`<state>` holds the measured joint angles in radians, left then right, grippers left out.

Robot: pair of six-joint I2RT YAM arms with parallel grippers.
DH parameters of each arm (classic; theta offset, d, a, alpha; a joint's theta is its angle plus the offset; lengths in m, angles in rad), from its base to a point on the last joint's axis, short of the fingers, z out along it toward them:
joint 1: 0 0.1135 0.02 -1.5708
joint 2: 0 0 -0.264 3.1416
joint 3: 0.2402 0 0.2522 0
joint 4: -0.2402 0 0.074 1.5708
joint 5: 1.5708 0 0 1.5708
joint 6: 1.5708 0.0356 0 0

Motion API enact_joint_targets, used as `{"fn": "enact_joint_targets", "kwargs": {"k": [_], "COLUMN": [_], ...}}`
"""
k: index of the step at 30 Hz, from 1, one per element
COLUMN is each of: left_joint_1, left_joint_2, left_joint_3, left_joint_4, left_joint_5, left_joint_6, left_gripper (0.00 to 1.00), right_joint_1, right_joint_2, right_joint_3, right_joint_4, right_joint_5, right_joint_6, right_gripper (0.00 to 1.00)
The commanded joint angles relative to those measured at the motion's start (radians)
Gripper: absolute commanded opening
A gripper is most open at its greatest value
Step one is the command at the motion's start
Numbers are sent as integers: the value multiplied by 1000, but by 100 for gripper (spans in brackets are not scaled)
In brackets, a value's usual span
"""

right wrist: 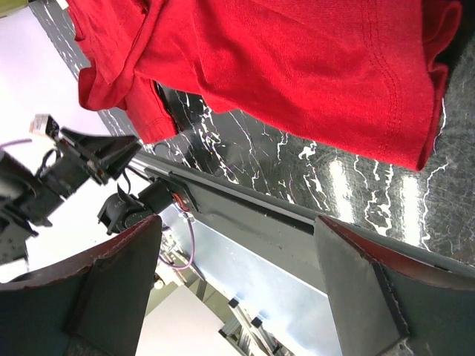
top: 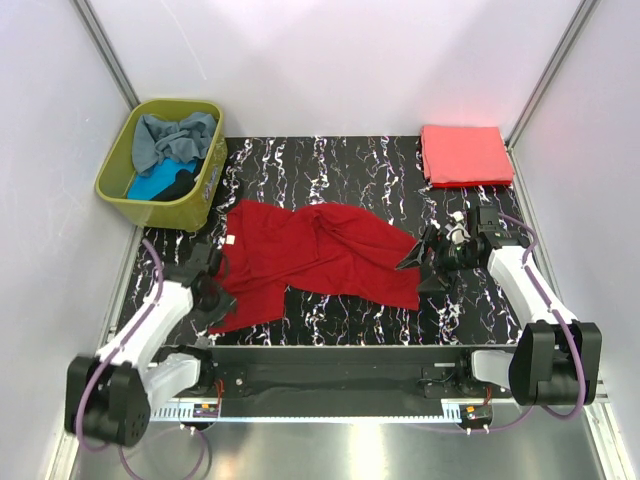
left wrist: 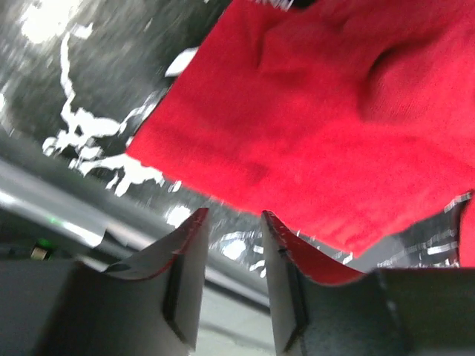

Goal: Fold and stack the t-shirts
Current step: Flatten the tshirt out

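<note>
A large dark red t-shirt lies crumpled and spread across the middle of the black marbled table. A coral-pink t-shirt lies folded flat at the back right corner. My left gripper sits low at the red shirt's near-left corner. Its jaws stand a narrow gap apart with nothing between them, and the red cloth lies just beyond the tips. My right gripper is at the shirt's right edge, wide open and empty, with the shirt's hem beyond it.
An olive-green basket at the back left holds grey-blue, turquoise and black shirts. White walls close in the sides and back. The table's near edge runs along a metal rail between the arm bases.
</note>
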<state>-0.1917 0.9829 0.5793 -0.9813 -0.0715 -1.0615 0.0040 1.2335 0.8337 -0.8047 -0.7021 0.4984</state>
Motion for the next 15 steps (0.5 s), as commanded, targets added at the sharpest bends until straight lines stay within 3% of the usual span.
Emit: {"fn": "enact_joint_targets", "kwargs": {"k": [1,4,9,11,15], "left_joint_1": [-21,-66,-285,-362,-436], "left_joint_2": [124,303,571,638,622], "left_joint_3": [60,105,302,391,455], "left_joint_4": [148,225,273,273,270], "left_joint_5": [-56,-18,18,47,50], "left_joint_6": [29,6,-66,-109,-123], "left_gripper": [38,38,38,38,38], "right_joint_1": [10,13,13,13,13], "right_joint_2": [-19,-43,-72,-80,-81], "right_joint_3": [28,22,8,11,25], "right_joint_4": [15,13,-1,-14,-36], "right_joint_5": [-31,-14,-2,7,35], "right_joint_6": [-27,-31,-32,-37,-57], "right_gripper": [90,90,91,91,92]}}
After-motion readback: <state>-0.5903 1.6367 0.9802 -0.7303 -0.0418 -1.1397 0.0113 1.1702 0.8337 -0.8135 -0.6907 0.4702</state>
